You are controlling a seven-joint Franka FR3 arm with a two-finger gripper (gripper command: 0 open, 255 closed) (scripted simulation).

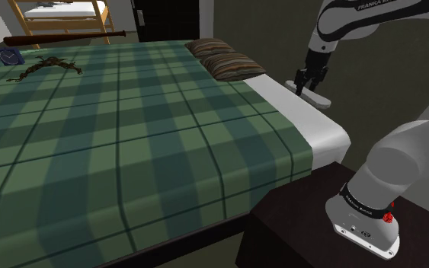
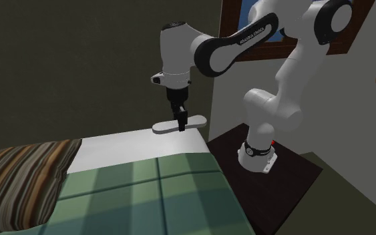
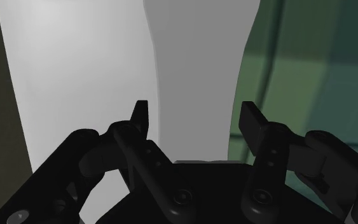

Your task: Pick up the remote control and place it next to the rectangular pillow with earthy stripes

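Remote control (image 1: 321, 99) carrying step, judging by the lift: hanging pale grey just above the white bed edge (image 1: 323, 133) at upper right of the shoulder view, clamped crosswise in the black gripper (image 1: 309, 90). Scanning that view left to right: small dark items lying at upper left on the green plaid blanket (image 1: 129, 129), too small for naming. Striped brown pillow (image 1: 224, 59) sitting at upper centre, well apart from the remote. Then arm and load at the right. Next move calling for travelling leftward across the frame toward the pillow, then lowering onto the blanket just beside it, not on it. Second exterior view: pillow getting cut off by the lower left corner, remote hanging at centre under the wrist. Wrist view: fingers (image 3: 141, 116) pressing both sides of a grey strip, its ends running out of frame. Buttons not showing, and gap beneath the remote hard to judge.
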